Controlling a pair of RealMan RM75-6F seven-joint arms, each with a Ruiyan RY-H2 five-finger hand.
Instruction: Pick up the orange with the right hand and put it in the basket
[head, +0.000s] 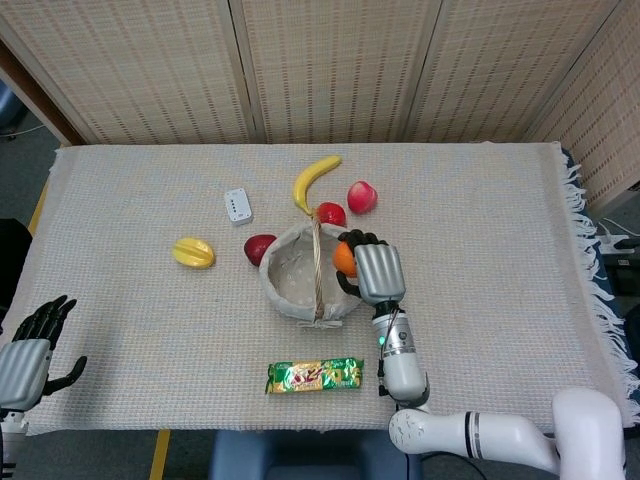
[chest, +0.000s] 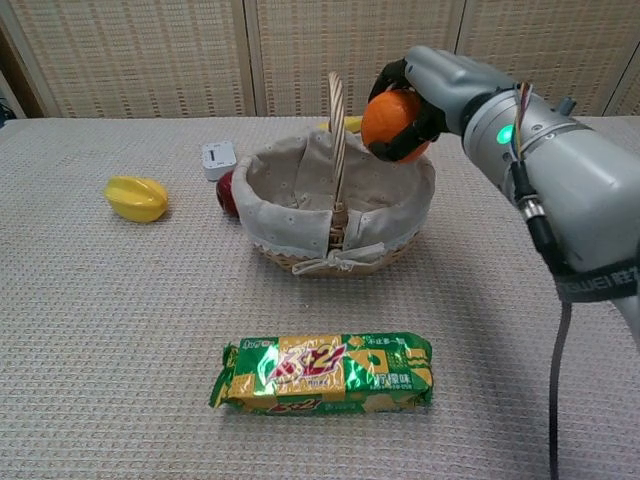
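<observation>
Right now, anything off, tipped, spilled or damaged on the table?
Nothing stands out. The right hand holds the orange over the basket, which sits upright with its liner in place. The snack packet lies flat and looks intact. The left hand is at the table's edge, holding nothing.

woven screen panels (head: 330, 70) behind cloth-covered table (head: 520, 250)

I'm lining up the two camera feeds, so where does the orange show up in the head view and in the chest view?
Head view: the orange sits just right of centre, held by the right robot hand over the right half of the basket.
Chest view: the orange is upper centre-right, held above the basket's right side.
Shared landmark: the basket handle, just left of the orange in both.
</observation>
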